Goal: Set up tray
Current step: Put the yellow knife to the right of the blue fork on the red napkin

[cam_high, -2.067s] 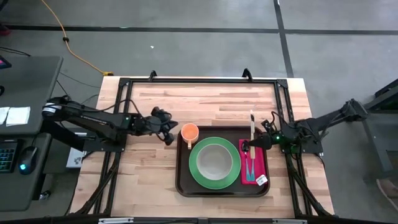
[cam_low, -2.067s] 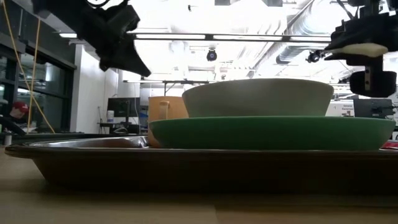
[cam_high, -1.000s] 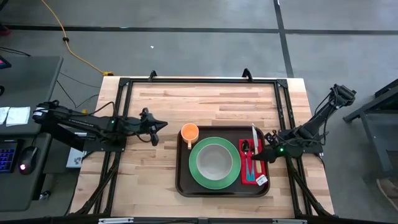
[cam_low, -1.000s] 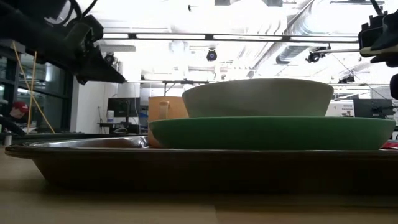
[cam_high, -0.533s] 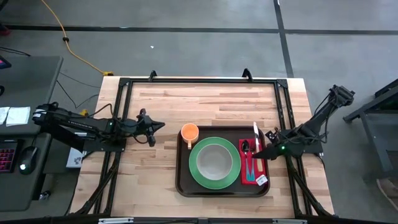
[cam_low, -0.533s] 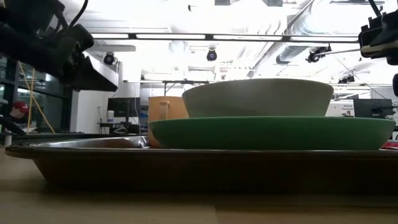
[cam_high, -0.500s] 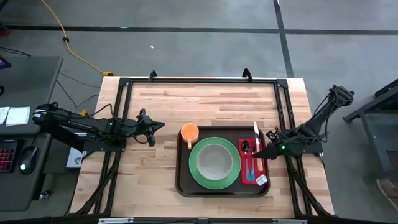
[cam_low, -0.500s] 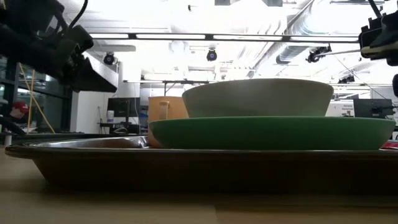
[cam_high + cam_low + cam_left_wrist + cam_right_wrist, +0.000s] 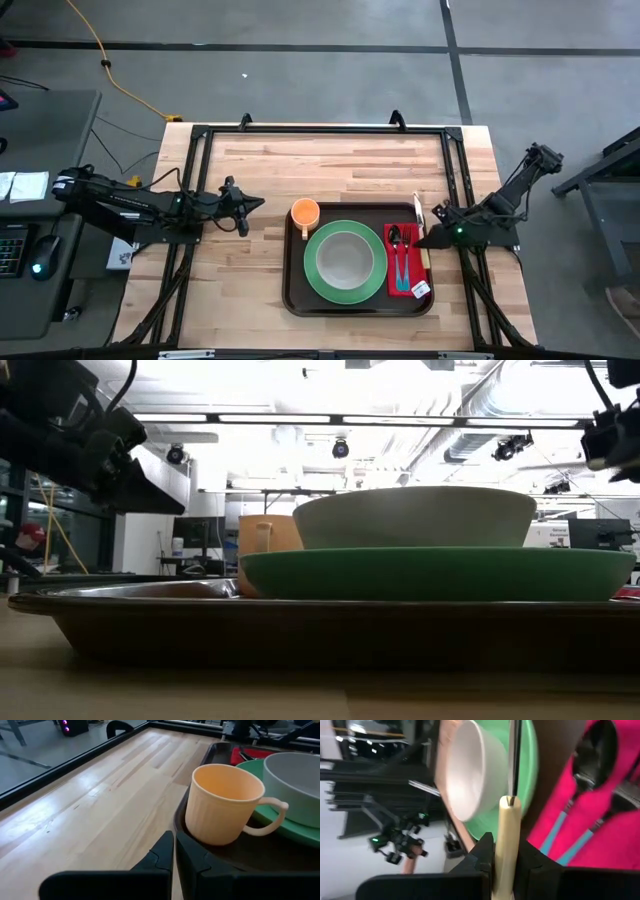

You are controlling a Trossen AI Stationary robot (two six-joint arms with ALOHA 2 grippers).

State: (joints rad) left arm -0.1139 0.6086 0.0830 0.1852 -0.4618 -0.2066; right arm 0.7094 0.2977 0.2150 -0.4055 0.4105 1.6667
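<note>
Inside tray (image 9: 294, 292): plate (image 9: 322, 280), bowl (image 9: 346, 256), cup (image 9: 304, 212).

Changes I log: my left gripper (image 9: 258, 203), fingers pressed together and empty, has drawn back from beside the orange cup (image 9: 304, 212) to a spot over bare table (image 9: 250, 260), well left of the tray (image 9: 295, 300). My right gripper (image 9: 420, 243), clamped on the cream-handled knife (image 9: 419, 214), has shifted from above the napkin (image 9: 410, 275) out to the tray's right rim, the knife now lying along that edge.
</note>
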